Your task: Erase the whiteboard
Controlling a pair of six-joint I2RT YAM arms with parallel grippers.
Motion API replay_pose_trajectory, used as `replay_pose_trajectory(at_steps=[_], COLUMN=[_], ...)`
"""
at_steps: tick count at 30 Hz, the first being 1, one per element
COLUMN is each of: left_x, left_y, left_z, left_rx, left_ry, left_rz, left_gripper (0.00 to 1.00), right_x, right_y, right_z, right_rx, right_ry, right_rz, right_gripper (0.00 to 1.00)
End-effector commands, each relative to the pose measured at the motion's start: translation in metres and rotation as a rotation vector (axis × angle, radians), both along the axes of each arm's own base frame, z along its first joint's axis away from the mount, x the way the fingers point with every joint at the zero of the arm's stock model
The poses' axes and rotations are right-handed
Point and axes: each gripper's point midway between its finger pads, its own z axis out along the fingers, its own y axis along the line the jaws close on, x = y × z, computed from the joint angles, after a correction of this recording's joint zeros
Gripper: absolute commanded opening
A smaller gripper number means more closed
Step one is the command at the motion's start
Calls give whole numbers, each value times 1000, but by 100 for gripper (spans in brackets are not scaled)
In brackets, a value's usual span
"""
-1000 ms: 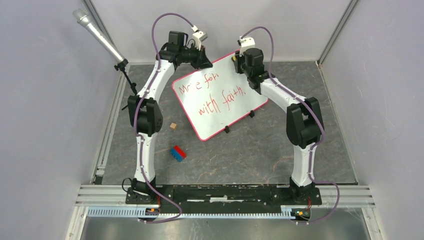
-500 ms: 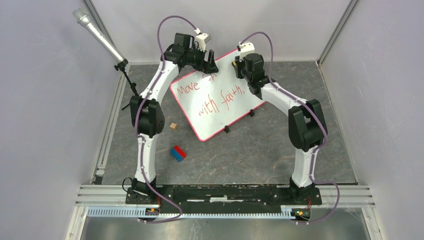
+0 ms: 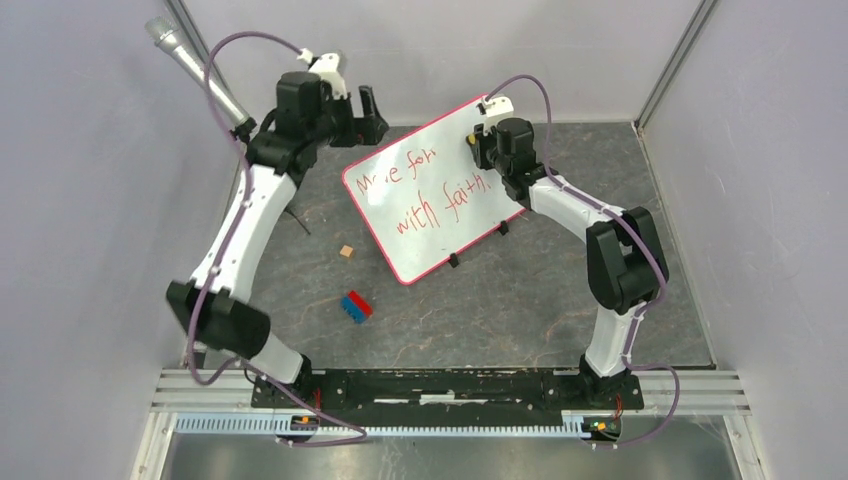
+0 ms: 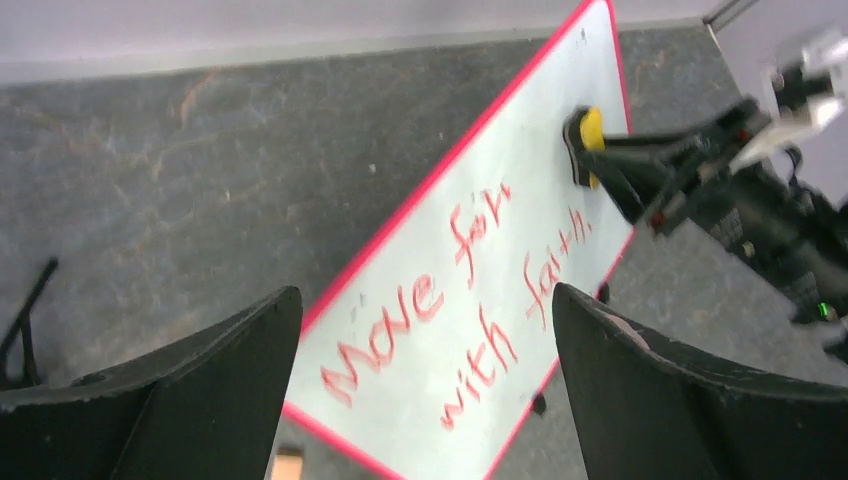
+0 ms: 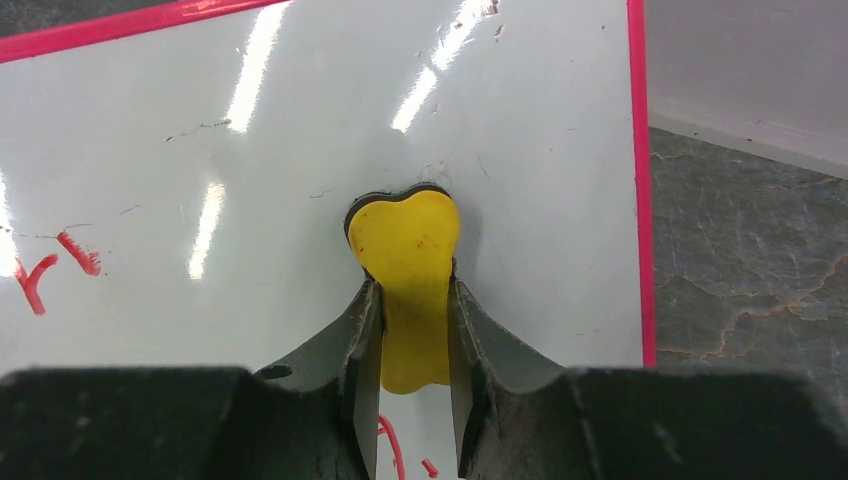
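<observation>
Red writing (image 3: 432,212) covers the whiteboard (image 3: 437,192), which rests mid-table (image 3: 520,290). Right fingers (image 5: 355,340) clench a yellow eraser (image 5: 405,250) against its blank far corner. Left fingers (image 4: 215,385) hang spread and empty beside it. Wiping looks barely begun. Next, sweep the eraser across the words.

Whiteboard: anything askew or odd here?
The whiteboard sits skewed, diagonal to the table edges, red writing unerased. The right gripper presses a yellow eraser on it; the left gripper is open, off the board. A small wooden cube and red-blue block lie loose nearby.
</observation>
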Motion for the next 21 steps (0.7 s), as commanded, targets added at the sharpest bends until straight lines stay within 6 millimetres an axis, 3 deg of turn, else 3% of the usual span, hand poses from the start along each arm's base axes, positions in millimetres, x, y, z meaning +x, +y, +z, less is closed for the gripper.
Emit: replay_pose_trajectory(at_steps=[1,5,10,14,17,21], left_x=[-46,-92,-112,-104,-95,-82], left_y=[16,6,25,28,33,54], left_z=[-18,-43,-73,-86,-94,-93], left_rx=[-95,-153,-203,-310,-376,-450], left_ry=[1,-50,-88,-96,-52,-78], left_rz=[84,-42,63,97,90,119], left_gripper=[99,83,72,67,76,75], right_x=[-6,-10,-12,-13,-14,-13], right_y=[6,14,25,35,37,38], right_z=[31,32,33,34,34,34], right_rx=[42,62,59,36,26,25], right_ry=[-62,-66,-73,-78,-82,-84], right_rz=[28,61,80,95,99,100], right_gripper=[22,22,22,22,22,22])
